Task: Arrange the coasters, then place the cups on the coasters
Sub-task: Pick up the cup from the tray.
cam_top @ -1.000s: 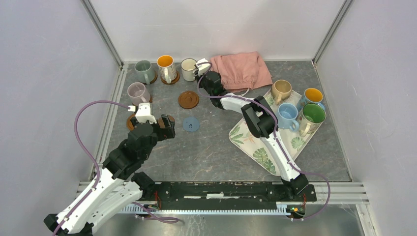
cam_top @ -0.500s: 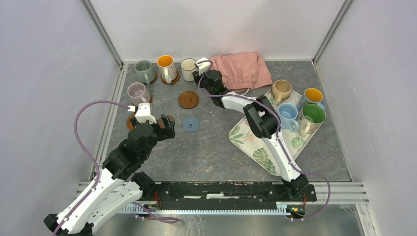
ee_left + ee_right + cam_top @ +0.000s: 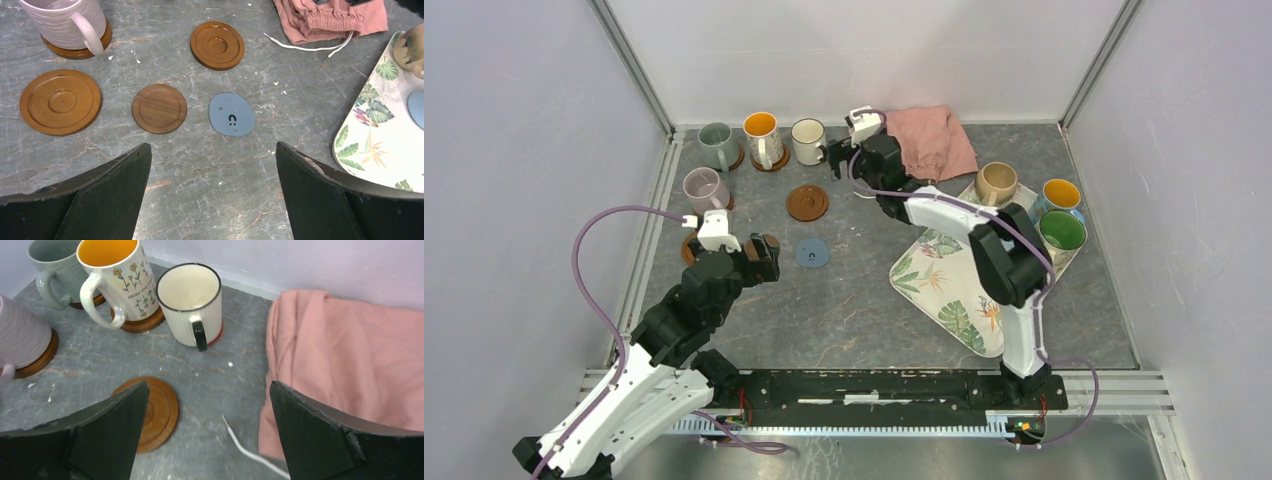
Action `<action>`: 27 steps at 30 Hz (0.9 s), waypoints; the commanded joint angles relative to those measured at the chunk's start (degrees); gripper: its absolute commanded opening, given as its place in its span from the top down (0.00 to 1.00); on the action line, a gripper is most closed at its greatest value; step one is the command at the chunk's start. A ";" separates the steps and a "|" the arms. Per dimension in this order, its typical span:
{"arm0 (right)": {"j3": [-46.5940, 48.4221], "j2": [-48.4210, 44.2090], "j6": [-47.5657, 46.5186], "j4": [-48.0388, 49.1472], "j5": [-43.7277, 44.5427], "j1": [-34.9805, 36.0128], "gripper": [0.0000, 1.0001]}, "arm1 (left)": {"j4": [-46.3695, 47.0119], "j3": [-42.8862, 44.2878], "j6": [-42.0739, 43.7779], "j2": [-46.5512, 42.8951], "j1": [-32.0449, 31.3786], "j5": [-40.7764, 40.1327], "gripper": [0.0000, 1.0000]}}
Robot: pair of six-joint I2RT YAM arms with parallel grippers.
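Cream cup (image 3: 189,300) on red coaster (image 3: 218,335), right gripper (image 3: 207,390) spread wide, empty, left gripper (image 3: 212,150) spread, empty

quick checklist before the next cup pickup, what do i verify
1. right gripper open, nothing between its jaws: ok
2. cream cup upright on the red coaster: ok
3. left gripper open and empty: ok
4. blue coaster and the brown coaster beside it bare: ok
5. beige cup upright on the tray: ok
6. any cup hidden behind the right arm: cannot tell
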 commanded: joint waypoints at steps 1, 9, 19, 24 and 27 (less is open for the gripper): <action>-7.47 -10.83 5.00 -5.42 3.43 0.46 0.02 | 3.23 1.77 0.37 0.74 0.34 0.44 0.00; -22.76 -28.54 8.26 -14.12 10.14 0.49 0.02 | 8.64 2.11 0.45 6.97 0.33 4.94 0.00; -32.86 -44.18 12.94 -29.56 22.92 -0.18 0.02 | 14.88 3.47 0.19 15.11 0.25 10.26 0.00; -35.07 -48.70 14.58 -35.22 24.76 -3.79 0.02 | 14.97 4.54 0.74 17.00 0.31 11.19 0.00; -37.90 -52.90 14.85 -36.89 24.40 -6.33 0.02 | 14.86 4.64 1.04 17.14 0.26 11.27 0.00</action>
